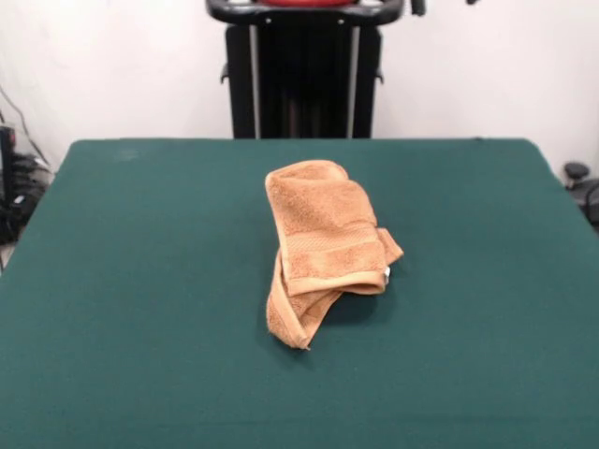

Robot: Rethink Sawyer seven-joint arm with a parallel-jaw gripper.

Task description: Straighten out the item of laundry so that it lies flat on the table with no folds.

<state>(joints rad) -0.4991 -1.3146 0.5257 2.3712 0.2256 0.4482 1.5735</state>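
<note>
The orange-tan terry towel (pixel 323 241) lies crumpled and folded over itself near the middle of the dark green table (pixel 140 281). A top layer with a woven band covers a lower layer that sticks out toward the front left. A bit of white tag (pixel 387 272) shows at its right edge. The gripper's finger tips just show at the top edge of the front view; the robot's black pedestal (pixel 304 75) stands at the table's far side.
Cables and dark equipment (pixel 14 187) sit off the table's left side. A dark object (pixel 578 178) sits off the right side. A white wall is behind the pedestal.
</note>
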